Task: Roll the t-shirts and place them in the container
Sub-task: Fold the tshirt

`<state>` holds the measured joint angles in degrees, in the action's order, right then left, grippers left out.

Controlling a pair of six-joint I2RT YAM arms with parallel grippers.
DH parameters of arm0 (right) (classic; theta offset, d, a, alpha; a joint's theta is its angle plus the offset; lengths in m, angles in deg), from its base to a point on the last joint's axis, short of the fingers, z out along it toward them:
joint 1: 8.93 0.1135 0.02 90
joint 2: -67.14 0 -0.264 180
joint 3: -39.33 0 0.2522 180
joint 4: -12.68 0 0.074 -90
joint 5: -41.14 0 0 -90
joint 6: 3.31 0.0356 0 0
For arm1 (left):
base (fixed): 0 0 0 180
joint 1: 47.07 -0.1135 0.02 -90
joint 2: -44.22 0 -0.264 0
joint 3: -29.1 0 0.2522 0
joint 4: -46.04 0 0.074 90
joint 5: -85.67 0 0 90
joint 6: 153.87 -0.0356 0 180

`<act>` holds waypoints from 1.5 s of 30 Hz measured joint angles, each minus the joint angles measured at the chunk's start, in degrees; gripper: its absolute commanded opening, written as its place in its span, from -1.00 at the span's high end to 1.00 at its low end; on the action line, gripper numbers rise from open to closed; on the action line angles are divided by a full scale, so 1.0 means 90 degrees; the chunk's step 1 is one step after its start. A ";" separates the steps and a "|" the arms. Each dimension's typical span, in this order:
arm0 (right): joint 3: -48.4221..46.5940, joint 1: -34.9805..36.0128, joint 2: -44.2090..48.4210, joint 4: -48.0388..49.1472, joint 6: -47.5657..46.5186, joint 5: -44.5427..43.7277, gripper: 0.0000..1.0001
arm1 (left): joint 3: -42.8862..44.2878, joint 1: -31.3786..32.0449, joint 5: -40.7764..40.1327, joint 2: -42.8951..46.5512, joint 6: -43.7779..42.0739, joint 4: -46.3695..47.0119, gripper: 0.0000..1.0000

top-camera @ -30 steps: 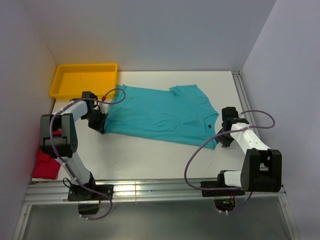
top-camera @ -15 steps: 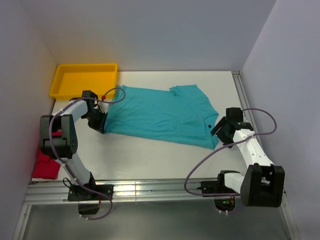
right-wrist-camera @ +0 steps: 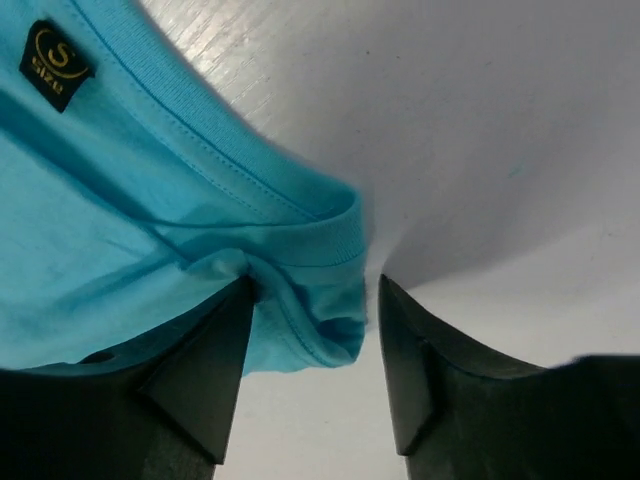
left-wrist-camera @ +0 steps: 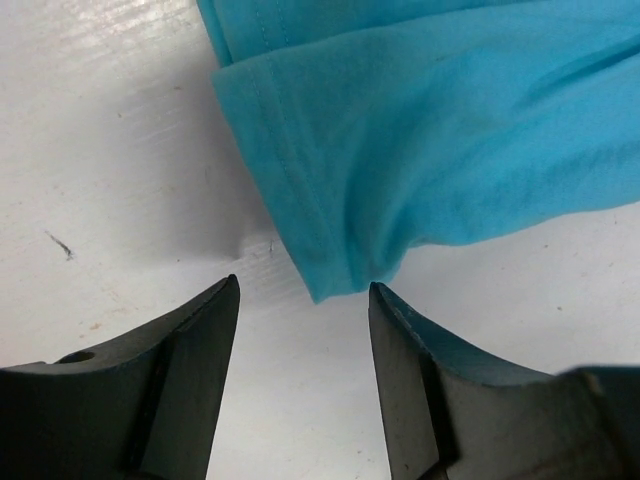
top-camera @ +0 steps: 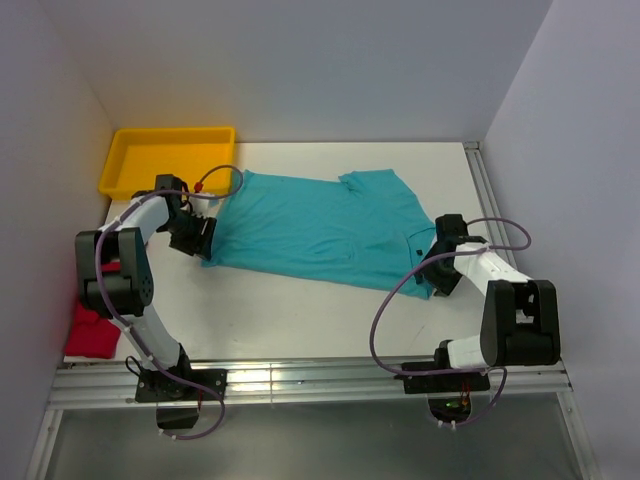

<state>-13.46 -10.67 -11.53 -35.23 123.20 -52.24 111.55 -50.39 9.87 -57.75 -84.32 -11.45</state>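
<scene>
While a yellow tray (top-camera: 165, 165) sits at the worktop's (top-camera: 300, 320) far left corner, only its own yellow floor shows inside it. The worktop is white, closed in by pale walls at the left, back and right, with a metal rail (top-camera: 320, 378) along its near edge. A teal shirt (top-camera: 320, 228) lies spread flat across the middle, its dark label (right-wrist-camera: 57, 62) toward the right edge. A red shirt (top-camera: 90, 330) lies bunched at the near left corner, well apart from the teal one. The left gripper (left-wrist-camera: 303, 298) stands at the teal shirt's left corner with jaws apart, holding nothing; the fabric's tip lies just between its fingertips. The right gripper (right-wrist-camera: 315, 292) is spread wide astride the folded collar, with fabric touching one finger but not clamped. Purple cables (top-camera: 385, 320) loop beside both arms.
</scene>
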 measured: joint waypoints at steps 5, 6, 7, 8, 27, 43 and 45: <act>-0.0032 0.0000 -0.0121 0.0117 -0.0002 0.0005 0.62 | 0.0000 -0.0010 0.0119 -0.0194 0.0034 0.0180 -0.08; -0.0032 0.0000 -0.0134 0.0153 0.0029 0.0010 0.78 | -0.0005 -0.0010 0.0134 -0.0223 0.0046 0.0199 -0.03; -0.0032 0.0000 -0.0141 0.0187 0.0063 0.0032 0.87 | -0.0012 -0.0010 0.0141 -0.0253 0.0051 0.0219 0.02; -0.0032 0.0000 -0.0146 0.0197 0.0075 0.0027 0.95 | -0.0032 -0.0010 0.0155 -0.0270 0.0051 0.0257 0.16; -0.0661 -0.0765 -0.0481 -0.0544 -0.0036 -0.0811 1.00 | -0.0432 0.0673 0.0100 -0.0109 0.0022 0.0415 0.99; -0.0656 -0.1222 -0.0454 -0.0797 0.0005 -0.0867 0.12 | -0.0699 0.0884 0.0204 0.0151 -0.0010 0.0219 -0.06; -0.0648 -0.1243 -0.0340 -0.0835 0.0015 -0.0872 -0.18 | -0.0610 0.0821 0.0221 0.0146 -0.0053 -0.0007 -0.11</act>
<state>-19.29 -21.86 -14.59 -42.75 123.33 -60.09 106.06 -43.00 11.86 -56.44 -84.80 -11.51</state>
